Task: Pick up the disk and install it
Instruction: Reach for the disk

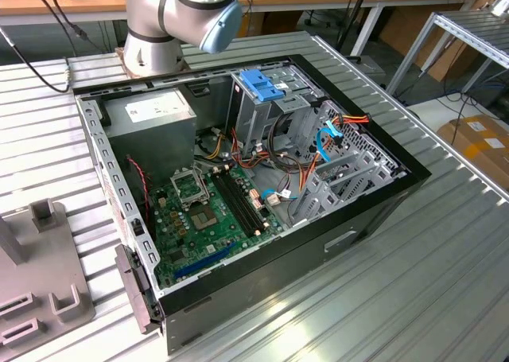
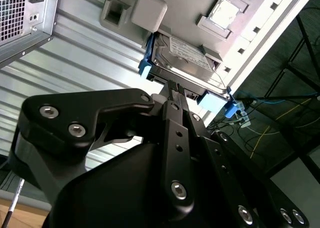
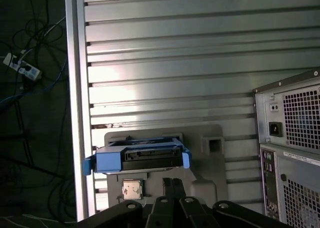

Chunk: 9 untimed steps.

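Open computer case on slatted table; power supply, motherboard inside.

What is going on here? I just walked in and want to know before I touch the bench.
A robot arm is working on getting a disk into the open computer case. Its gripper is right at the edge of the disk, which sits in a grey holder on the ribbed metal table beside the case. The disk is not yet installed.
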Available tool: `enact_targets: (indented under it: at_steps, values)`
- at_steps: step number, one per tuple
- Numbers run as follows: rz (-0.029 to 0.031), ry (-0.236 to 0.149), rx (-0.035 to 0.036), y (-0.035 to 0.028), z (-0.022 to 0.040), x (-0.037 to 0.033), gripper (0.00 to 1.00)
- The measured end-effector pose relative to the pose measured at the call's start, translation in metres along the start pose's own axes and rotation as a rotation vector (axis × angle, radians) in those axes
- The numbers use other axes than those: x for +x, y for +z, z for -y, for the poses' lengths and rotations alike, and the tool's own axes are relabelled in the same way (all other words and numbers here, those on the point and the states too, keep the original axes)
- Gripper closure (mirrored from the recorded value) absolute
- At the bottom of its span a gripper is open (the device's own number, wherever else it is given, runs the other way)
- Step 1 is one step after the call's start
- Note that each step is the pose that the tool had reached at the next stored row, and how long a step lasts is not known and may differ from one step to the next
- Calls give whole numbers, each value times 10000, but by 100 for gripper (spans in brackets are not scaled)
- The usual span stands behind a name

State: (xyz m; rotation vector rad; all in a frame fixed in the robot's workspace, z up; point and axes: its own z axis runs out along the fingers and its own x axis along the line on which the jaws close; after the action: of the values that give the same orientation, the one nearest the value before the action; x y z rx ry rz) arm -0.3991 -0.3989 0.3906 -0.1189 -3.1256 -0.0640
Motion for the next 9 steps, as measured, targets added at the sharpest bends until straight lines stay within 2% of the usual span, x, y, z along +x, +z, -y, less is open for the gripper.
enact_targets:
  at_steps: [9]
  values:
    - [0,0,0,6,7,83,89]
